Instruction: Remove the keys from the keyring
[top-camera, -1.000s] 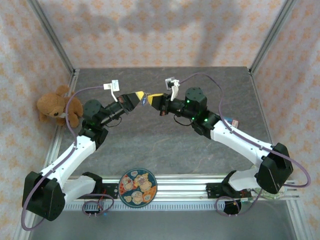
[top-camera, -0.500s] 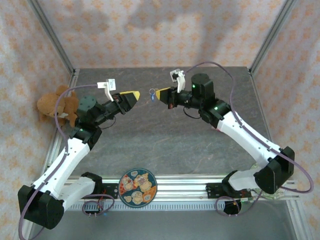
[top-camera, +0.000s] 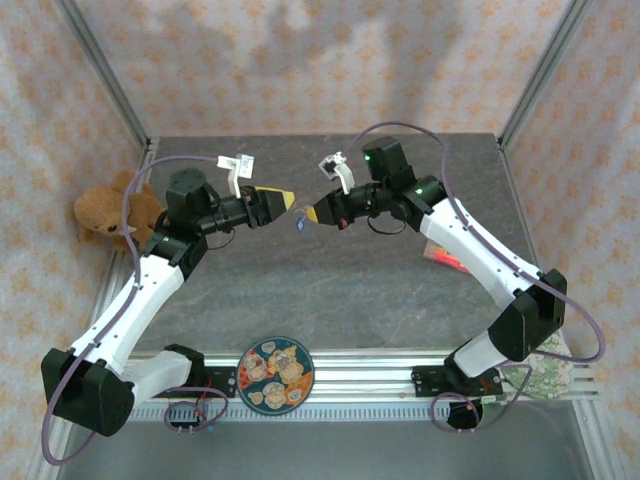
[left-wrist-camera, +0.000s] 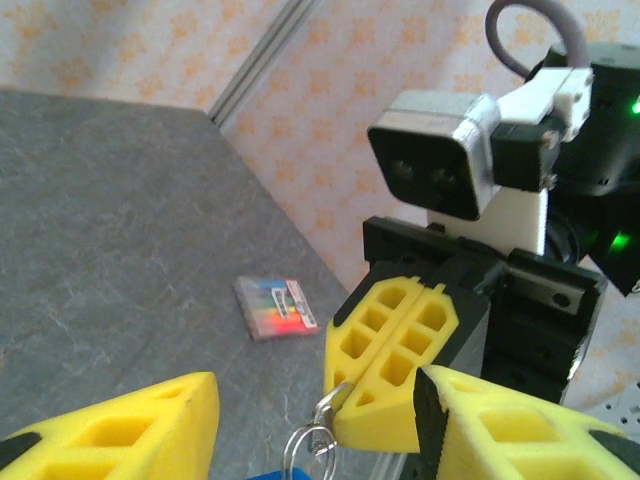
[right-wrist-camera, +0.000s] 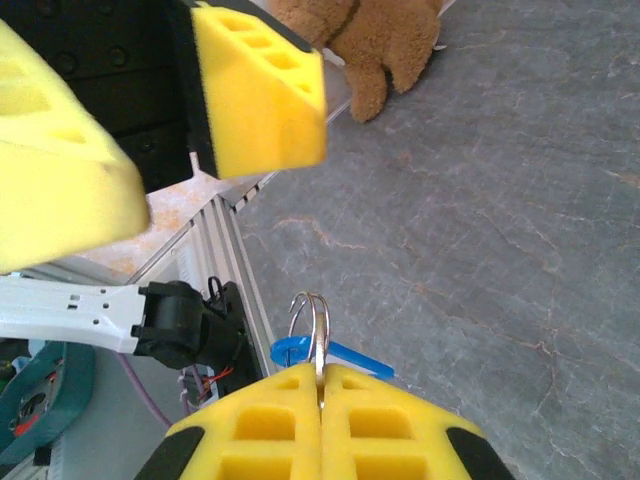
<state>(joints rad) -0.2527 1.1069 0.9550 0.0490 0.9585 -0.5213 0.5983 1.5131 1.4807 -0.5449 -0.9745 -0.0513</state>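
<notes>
At the near edge of the table (top-camera: 350, 290), between the two arm bases, a round printed plate (top-camera: 276, 373) lay on the rail. Farther in, both arms reached toward the middle of the grey surface, their yellow tips nearly meeting above it.

The right gripper (right-wrist-camera: 320, 372) was closed tight, its two foam fingers pressed flat together on the keyring (right-wrist-camera: 311, 318). The thin metal ring stood up out of the seam between the fingertips, and the blue tag (right-wrist-camera: 335, 357) hung just beyond them, clear of the tabletop. In the left wrist view a small silvery bit sat at the very tip of those closed fingers; whether it was the key or part of the ring could not be told.

The left gripper (top-camera: 283, 199) stood just beside the ring with its jaws parted about halfway, one finger to each side of the right gripper's tip, holding nothing and touching nothing that could be seen.

Past the grippers, a small rainbow-striped packet (left-wrist-camera: 275, 307) lay flat on the table on the right side. A brown teddy bear (top-camera: 105, 212) sat off the table's left edge, against the patterned wall (top-camera: 300, 60).
</notes>
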